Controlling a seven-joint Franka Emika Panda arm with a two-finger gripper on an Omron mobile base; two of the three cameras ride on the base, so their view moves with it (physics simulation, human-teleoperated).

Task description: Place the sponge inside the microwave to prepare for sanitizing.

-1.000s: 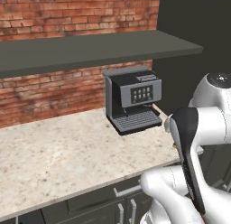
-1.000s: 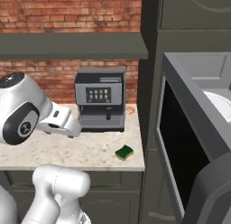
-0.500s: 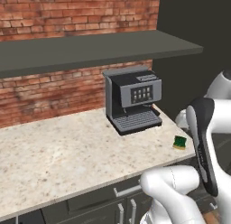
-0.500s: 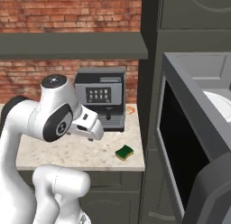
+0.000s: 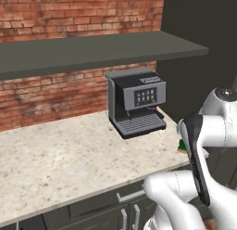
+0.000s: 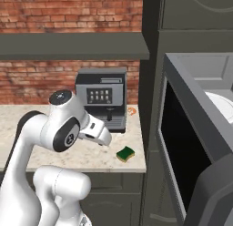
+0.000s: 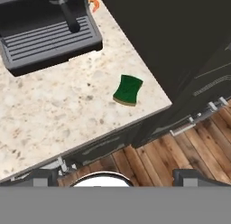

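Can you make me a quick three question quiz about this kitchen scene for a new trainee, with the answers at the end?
1. True or false: the sponge lies on the counter, near its corner.
2. What stands behind the sponge, further back on the counter? A) toaster B) coffee machine C) kettle
3. Fill in: the microwave door stands ____.

Key: 1 true. 2 B. 3 open; the white plate inside is in view. The gripper is open, apart from the sponge, holding nothing.
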